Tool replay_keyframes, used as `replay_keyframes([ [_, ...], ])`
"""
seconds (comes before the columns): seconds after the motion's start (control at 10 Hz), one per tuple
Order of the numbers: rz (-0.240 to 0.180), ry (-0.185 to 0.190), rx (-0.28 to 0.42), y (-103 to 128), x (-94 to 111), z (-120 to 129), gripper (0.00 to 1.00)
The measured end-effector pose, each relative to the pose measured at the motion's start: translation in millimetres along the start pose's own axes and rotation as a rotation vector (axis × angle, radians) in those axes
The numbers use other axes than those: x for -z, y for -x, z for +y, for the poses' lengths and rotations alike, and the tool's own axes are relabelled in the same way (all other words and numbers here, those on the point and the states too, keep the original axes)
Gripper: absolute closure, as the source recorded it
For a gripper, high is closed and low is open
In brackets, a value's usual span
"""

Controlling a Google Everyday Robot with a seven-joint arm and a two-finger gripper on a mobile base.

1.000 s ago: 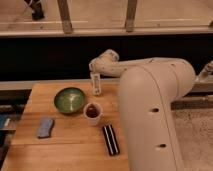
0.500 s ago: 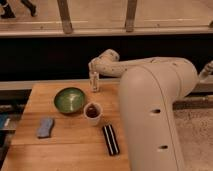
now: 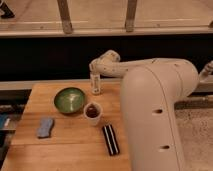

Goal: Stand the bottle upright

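Observation:
The bottle [image 3: 95, 85] is small, slim and whitish. It stands upright on the far edge of the wooden table [image 3: 70, 145], just behind the white cup [image 3: 93, 113] with dark contents. My gripper [image 3: 94, 73] comes in from the right on the white arm [image 3: 150, 95] and sits directly over the bottle's top, at or touching its neck. The flat black bar [image 3: 111, 139] lies on the table in front of the cup.
A green bowl [image 3: 69, 99] sits left of the bottle and cup. A blue-grey sponge [image 3: 45, 127] lies at the front left. My large white arm body covers the table's right side. A dark ledge with a rail runs behind the table.
The gripper and bottle have hardly moved; the bottle stays upright under the gripper at the table's far edge.

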Motion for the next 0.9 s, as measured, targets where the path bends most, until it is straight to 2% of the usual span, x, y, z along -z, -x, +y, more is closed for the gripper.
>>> replay_keyframes([
  [0.3,0.002,0.005,0.001,-0.8,0.8,-0.7,0.33],
  [0.9,-0.004,0.010,0.008,1.6,4.5,1.0,0.30],
])
